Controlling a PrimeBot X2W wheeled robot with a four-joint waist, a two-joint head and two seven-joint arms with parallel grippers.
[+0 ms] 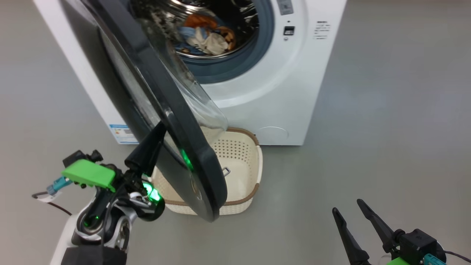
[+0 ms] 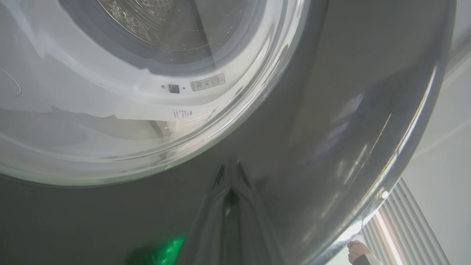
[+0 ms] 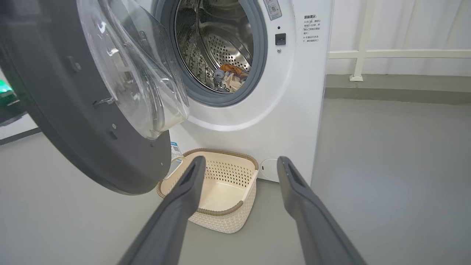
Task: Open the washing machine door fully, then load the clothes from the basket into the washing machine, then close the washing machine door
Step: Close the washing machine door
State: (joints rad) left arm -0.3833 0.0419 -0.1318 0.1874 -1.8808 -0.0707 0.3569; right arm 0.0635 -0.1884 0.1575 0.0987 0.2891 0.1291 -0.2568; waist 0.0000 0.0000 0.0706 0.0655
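Grey floor (image 1: pixel 368 129) | blue label (image 1: pixel 123 133) on washing machine (image 1: pixel 279 84), unreadable | left jaws clenched | right jaws released

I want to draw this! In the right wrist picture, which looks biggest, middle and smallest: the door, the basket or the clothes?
1. washing machine door, though it's nearest the camera
2. basket
3. clothes, far back in the drum

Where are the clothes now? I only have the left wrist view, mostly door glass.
Observer: The clothes lie in the drum of the washing machine.
Operator: Is the basket empty?
Observer: I see no clothes in the basket on the floor.
Operator: And the right gripper?
Observer: The right gripper is open, holding nothing.
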